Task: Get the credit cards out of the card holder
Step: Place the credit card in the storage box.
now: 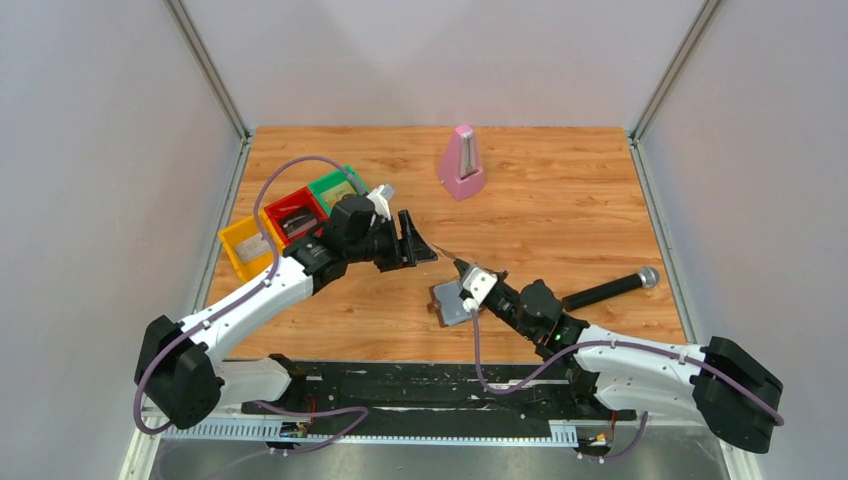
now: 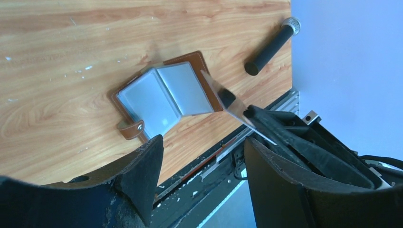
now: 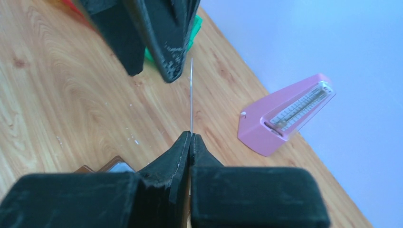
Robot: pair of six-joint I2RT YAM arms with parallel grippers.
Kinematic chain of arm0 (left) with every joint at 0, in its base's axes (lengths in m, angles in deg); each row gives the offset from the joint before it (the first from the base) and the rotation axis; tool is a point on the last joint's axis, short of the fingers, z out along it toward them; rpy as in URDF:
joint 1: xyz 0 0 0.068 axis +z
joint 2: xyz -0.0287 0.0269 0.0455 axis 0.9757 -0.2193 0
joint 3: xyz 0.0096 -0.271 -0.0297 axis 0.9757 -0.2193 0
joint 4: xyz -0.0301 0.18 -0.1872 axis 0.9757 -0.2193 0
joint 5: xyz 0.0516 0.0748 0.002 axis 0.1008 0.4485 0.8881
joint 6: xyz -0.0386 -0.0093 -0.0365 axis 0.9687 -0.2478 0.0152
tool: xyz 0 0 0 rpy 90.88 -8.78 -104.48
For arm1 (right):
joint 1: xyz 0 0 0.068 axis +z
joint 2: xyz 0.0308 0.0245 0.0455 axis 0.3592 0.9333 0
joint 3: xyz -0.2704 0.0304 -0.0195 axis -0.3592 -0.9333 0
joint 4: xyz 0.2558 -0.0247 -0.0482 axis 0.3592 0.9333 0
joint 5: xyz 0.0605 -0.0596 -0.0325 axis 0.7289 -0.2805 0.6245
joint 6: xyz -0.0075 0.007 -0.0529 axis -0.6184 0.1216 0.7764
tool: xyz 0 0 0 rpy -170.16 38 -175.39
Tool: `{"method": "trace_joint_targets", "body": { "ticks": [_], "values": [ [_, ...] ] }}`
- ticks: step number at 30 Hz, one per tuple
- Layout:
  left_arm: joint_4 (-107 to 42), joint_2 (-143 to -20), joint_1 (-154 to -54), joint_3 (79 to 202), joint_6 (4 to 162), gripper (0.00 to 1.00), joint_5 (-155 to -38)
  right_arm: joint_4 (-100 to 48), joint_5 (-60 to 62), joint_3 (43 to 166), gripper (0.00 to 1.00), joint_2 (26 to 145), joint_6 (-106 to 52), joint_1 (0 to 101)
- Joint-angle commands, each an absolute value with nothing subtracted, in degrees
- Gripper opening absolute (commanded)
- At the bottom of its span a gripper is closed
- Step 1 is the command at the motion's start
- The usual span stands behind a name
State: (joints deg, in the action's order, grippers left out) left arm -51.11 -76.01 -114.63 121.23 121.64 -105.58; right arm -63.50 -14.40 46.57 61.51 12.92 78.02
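Item: credit card (image 2: 227, 100). One thin, flat rectangle, silver-grey and glossy, with a dark patch reflected on its face. From the right wrist it shows only as a hairline, seen edge-on.
Location: in the air above the table (image 1: 560, 200), near its middle, lifted clear of the card holder (image 2: 161, 97).
Held by: right gripper (image 3: 191, 138), fingers pressed together on one short end of the card.
Orientation: the long axis runs straight out from the right fingertips, pointing far-left toward the left gripper (image 1: 418, 246). The free end sits just beside one left finger; contact cannot be told.
Left gripper: fingers spread wide, nothing between them.

Item: card holder. Bifold, lying open and flat on the table close to the near edge, just beside the right gripper. Two pale grey-blue panels meet at a centre fold, with a brown rim and a brown clasp tab (image 2: 130, 128) carrying a metal stud.

Also present: pink metronome (image 1: 461, 163) upright at the far side; black microphone (image 1: 610, 290) lying at the right; yellow, red and green trays (image 1: 295, 212) at the left.
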Motion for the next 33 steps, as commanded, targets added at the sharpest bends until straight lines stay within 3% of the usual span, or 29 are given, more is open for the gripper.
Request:
{"method": "trace_joint_targets", "body": {
  "ticks": [1,9,26,33],
  "values": [
    [-47.53,-76.05,-114.33,119.06,124.9,0.71,-107.89,-68.0,-18.79,45.89,0.0,61.26,17.04,79.65],
    [-37.65,-77.46,-114.28,115.57,130.01,0.68,-115.72,-68.85,-17.94,43.6,0.0,59.44,18.04,81.73],
    [-35.95,-75.27,-114.27,113.59,131.89,0.72,-113.6,-67.37,-22.25,44.58,0.0,62.41,21.35,83.89],
    [-35.35,-76.06,-114.25,113.34,131.52,0.68,-112.51,-67.09,-22.98,44.59,0.0,62.34,21.65,84.78]
  ]
}}
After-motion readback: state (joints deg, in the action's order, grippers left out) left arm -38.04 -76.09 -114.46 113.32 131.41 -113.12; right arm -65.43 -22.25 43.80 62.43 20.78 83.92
